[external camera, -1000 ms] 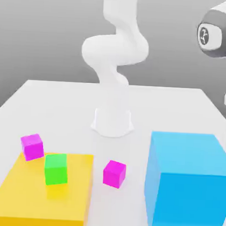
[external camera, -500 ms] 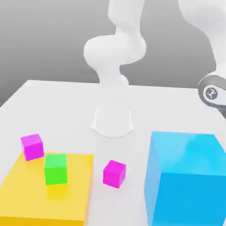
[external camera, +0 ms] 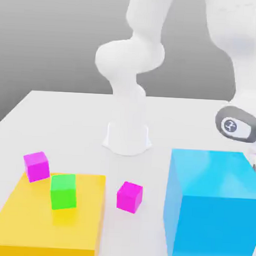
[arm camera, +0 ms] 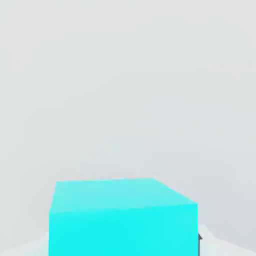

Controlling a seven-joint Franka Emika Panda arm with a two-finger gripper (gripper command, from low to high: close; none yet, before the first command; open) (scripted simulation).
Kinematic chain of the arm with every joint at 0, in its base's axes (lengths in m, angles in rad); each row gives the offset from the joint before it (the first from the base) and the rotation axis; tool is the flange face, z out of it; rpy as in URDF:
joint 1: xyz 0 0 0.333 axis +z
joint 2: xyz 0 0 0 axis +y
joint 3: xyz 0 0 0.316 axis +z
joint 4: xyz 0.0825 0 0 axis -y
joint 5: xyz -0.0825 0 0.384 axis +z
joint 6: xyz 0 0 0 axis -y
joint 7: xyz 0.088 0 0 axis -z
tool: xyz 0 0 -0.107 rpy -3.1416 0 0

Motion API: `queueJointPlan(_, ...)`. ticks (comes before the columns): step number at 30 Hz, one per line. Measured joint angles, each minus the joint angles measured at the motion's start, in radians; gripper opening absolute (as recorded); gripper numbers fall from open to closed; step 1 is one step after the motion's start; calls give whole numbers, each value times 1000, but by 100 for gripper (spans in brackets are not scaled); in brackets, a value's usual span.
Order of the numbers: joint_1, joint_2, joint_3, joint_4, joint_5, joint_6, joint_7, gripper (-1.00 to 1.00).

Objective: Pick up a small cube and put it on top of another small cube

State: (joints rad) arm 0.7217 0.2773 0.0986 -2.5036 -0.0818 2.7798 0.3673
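Observation:
The small cyan cube (arm camera: 122, 217) lies very close under the hand in the hand view, on the pale table. A dark finger pad (arm camera: 199, 238) presses against its side, and my gripper (arm camera: 125, 250) is shut on it. In the exterior view, my hand (external camera: 235, 125) hangs low at the right, behind the huge light-blue cube (external camera: 210, 208), which hides the fingers and the cyan cube. One small magenta cube (external camera: 129, 197) sits on the table at front centre. A second magenta cube (external camera: 36, 165) rests at the far corner of the yellow slab.
A flat yellow slab (external camera: 19, 219) lies at the front left and carries a small green cube (external camera: 63, 190). The arm's white base (external camera: 127, 138) stands mid-table. The huge light-blue cube blocks the front right.
The hand has come down at the exterior view's right, sinking behind the huge light-blue cube, and its fingers have closed. None of the cubes in the exterior view has moved.

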Motion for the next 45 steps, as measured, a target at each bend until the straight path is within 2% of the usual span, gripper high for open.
queueJointPlan(6, -48, -157, 60, -18, 92, -152, -234, -100)
queueJointPlan(10, -60, -270, 62, -24, 75, -253, -384, -100)
queueJointPlan(17, -98, -483, 46, -48, -113, -405, -529, -100)
queueJointPlan(25, -352, -701, -109, -260, -329, -383, -551, -100)
queueJointPlan(28, -441, -746, -180, -348, -357, -338, -547, -100)
queueJointPlan(31, -476, -737, -245, -410, -315, -277, -537, -100)
queueJointPlan(37, -455, -643, -364, -484, -141, -150, -513, -100)
queueJointPlan(45, -378, -400, -419, -488, -6, 88, -584, -100)
